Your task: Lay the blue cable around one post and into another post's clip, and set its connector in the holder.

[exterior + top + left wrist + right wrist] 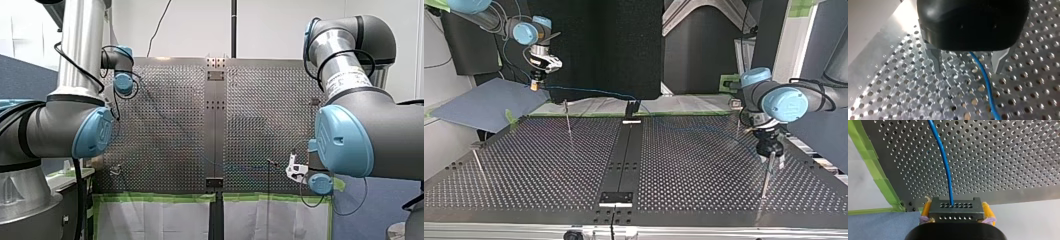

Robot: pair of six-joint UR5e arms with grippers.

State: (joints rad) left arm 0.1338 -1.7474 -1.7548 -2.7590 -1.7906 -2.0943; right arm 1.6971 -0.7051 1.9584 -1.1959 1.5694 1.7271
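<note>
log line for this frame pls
right gripper: shut on dark grey connector block, beyond perforated metal table's edge | left gripper: open, fingers either side of thin blue cable

White wall [280,25] at the back, brightly lit, with a black cord [159,27] trailing down it and a dark pole [233,27] upright. Green tape [155,197] lines the perforated surface [165,130], white sheeting [155,220] below. In the top view there's a black panel [599,45], and a grey-blue board [484,105] at the left.
</note>
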